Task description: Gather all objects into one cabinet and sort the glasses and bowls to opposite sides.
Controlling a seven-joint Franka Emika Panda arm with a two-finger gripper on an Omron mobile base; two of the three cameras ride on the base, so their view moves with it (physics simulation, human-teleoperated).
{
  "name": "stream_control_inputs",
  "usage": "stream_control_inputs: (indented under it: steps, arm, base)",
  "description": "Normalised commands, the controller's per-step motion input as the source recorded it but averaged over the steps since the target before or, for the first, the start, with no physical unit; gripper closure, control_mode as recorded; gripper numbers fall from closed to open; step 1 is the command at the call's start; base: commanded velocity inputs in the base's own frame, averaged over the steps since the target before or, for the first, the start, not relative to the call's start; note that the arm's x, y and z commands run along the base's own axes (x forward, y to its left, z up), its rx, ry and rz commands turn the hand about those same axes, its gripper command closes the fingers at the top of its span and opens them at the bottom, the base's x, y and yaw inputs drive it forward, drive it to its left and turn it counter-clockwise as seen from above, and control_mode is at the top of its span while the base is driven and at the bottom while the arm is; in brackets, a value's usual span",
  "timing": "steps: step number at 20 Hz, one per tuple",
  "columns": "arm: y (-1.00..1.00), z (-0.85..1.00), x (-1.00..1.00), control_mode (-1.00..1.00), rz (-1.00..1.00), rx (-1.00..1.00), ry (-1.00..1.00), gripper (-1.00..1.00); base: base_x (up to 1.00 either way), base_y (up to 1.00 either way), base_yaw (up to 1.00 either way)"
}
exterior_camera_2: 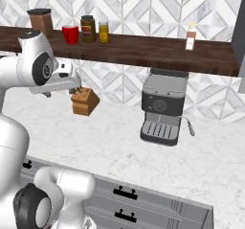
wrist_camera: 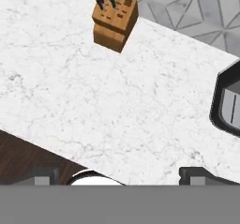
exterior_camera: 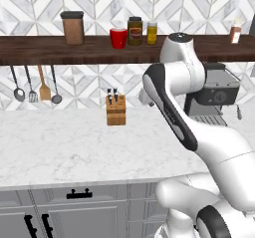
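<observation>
Red cup (exterior_camera: pixel 118 38) is what I'm going after first, and right now it's sitting on the long dark shelf (exterior_camera: pixel 60 50) with the utensil hooks, tucked between a brown-lidded canister (exterior_camera: pixel 73 28) and a dark jar (exterior_camera: pixel 134 31), with a little yellow jar (exterior_camera: pixel 152 33) just past that. From the jaws it's up above and well off, since the gripper (wrist_camera: pixel 120 178) is pointed down over the marble counter (wrist_camera: pixel 70 92), fingers spread as wide as they go and holding nothing. Ahead of the jaws on the counter is the knife block (wrist_camera: pixel 115 21), and the coffee machine (wrist_camera: pixel 227 106) pokes in off to one side. My read on the cup: glossy and rigid, probably light, slightly tapered with a handle, so it could slip upward out of a lazy pinch. I'd grab it across the body around mid-height, squarely, not up on the rim. The jar on one side stands just beside it, so I'd slide the fingers in carefully or I'll knock something off the shelf. Can't spot the blue vessels or the brown bowl from where I'm parked
</observation>
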Motion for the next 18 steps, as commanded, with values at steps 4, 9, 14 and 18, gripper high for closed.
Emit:
stream_control_inputs:
  steps: [4,9,14,18]
  arm:
    - [0.36,0.62,-0.32,-1.0,0.18,-0.04,-0.04,-1.0]
    - [0.01,0.76,0.0,-1.0,0.05,0.13,0.0,-1.0]
    - [0.01,0.51,0.09,-1.0,0.0,0.12,-0.01,-1.0]
    - [0.1,0.25,0.14,-1.0,0.0,0.02,-0.04,-1.0]
  base:
    - [0.0,0.0,0.0]
    - [0.0,0.0,0.0]
    - [0.0,0.0,0.0]
    - [0.0,0.0,0.0]
